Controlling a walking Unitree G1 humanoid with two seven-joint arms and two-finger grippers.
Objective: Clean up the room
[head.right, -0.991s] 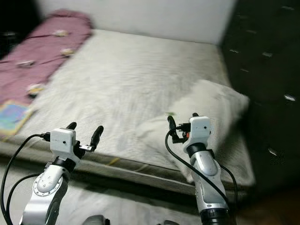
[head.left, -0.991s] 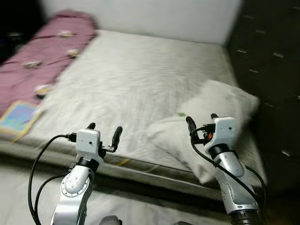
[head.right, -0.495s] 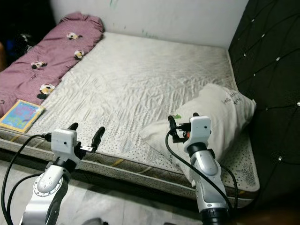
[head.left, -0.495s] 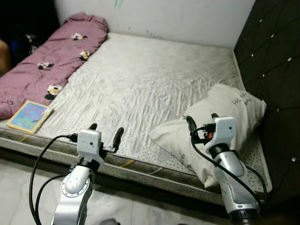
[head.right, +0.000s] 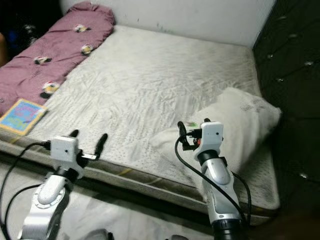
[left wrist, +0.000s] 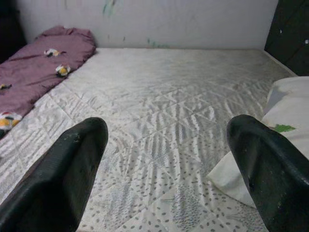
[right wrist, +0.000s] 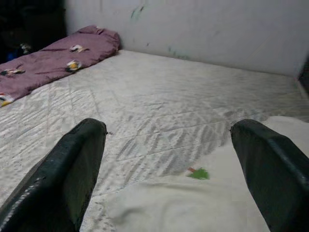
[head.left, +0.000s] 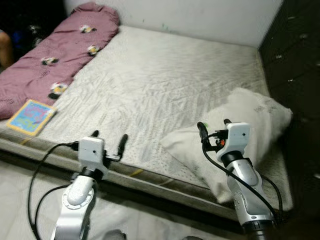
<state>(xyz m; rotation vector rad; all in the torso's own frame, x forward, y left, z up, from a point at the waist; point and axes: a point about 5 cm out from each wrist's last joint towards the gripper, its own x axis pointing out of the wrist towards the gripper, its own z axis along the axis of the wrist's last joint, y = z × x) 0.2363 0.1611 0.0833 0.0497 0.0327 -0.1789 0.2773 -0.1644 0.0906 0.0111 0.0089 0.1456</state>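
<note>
While both arms reach forward over the near edge of the bed (head.left: pixel 165 75), the left hand (head.left: pixel 108 143) hangs with its fingers spread and empty, just above the mattress border; the right hand (head.left: pixel 213 131) is likewise spread and empty, poised over the near end of the pillow (head.left: pixel 250 120); the pillow lies flat on the bed at its near right corner, close beside the dark headboard (head.left: pixel 295 55), and a small green tag (right wrist: pixel 198 173) shows on its cover; a purple blanket (head.left: pixel 55 55) with small printed figures runs along the far-left side of the bed up to the white wall (head.left: pixel 200 17); a colourful book (head.left: pixel 31 116) rests at the bed's left near edge, touching the blanket's end; pale floor (head.left: pixel 30 200) lies below the bed's near side.
</note>
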